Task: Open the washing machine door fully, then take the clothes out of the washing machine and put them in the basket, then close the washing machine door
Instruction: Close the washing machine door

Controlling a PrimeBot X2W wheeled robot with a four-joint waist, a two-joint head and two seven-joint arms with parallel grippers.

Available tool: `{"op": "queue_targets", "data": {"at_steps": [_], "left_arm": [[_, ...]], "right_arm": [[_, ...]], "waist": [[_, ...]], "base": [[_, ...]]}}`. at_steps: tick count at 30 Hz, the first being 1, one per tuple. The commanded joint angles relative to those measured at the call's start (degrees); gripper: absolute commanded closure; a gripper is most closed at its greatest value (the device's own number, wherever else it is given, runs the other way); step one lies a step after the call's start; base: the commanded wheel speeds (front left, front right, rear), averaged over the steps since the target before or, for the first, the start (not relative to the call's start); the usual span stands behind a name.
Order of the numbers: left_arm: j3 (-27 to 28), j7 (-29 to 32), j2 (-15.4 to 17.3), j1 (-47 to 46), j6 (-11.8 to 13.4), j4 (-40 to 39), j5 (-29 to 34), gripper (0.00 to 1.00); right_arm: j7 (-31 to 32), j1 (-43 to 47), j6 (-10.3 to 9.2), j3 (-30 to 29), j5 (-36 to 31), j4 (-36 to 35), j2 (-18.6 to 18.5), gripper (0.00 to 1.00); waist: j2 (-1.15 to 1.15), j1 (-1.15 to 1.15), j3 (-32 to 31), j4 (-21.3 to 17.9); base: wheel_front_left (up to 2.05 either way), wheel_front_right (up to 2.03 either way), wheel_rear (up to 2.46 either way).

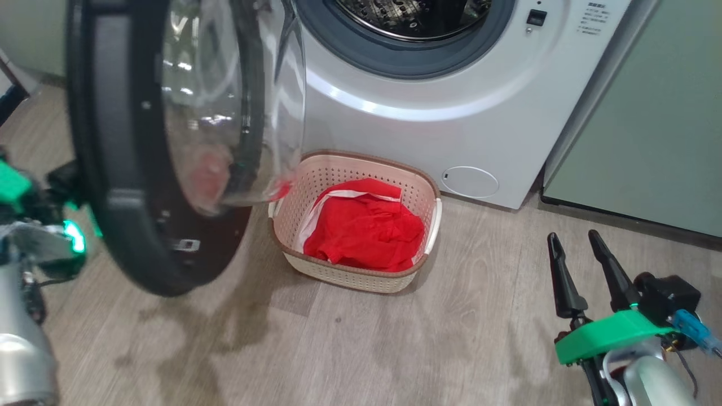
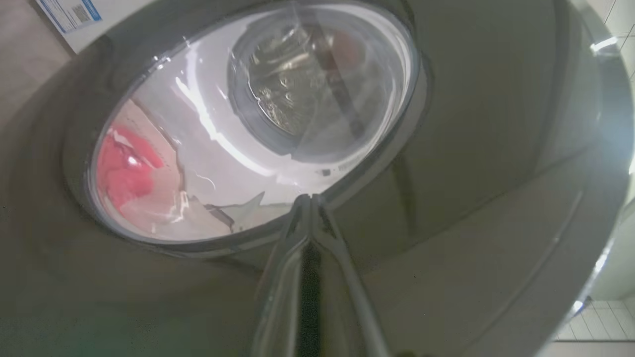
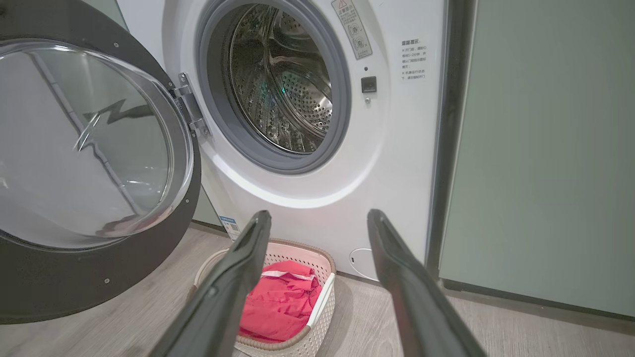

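Bright red fabric clothes (image 1: pixel 366 225) lie in the small cream perforated plastic basket (image 1: pixel 338 176) before the white front-loading washing machine (image 1: pixel 451 129), whose large round black-ringed glass door (image 1: pixel 107 141) stands open. The left gripper (image 2: pixel 311 199), fingers pressed together, empty, seems to touch the door's ring; the right gripper (image 1: pixel 572 235) gapes wide, empty.

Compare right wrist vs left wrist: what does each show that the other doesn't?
Right wrist: open right gripper, hinge, green cabinet, wood floor. Left wrist: shut left gripper, tips at the door outer black ring. Both: door, drum, red clothes in the basket; left wrist sees them through the glass.
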Motion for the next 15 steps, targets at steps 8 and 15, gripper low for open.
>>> {"op": "queue_targets", "data": {"at_steps": [8, 15], "left_arm": [[-4.25, 5.46, -5.55, 5.36, 2.17, -14.93, -0.75, 1.00], [-8.51, 2.62, -9.58, 5.91, 1.89, -17.65, 0.74, 1.00]], "right_arm": [[-0.35, 0.17, -0.04, 0.53, 0.12, -1.27, 0.18, 0.00], [-0.35, -0.56, -0.04, 0.76, 0.25, -1.12, 0.62, 0.00]], "waist": [[0.00, 0.00, 0.09, -3.63], [0.00, 0.00, 0.96, -8.47]], "base": [[0.00, 0.00, 0.00], [0.00, 0.00, 0.00]]}}
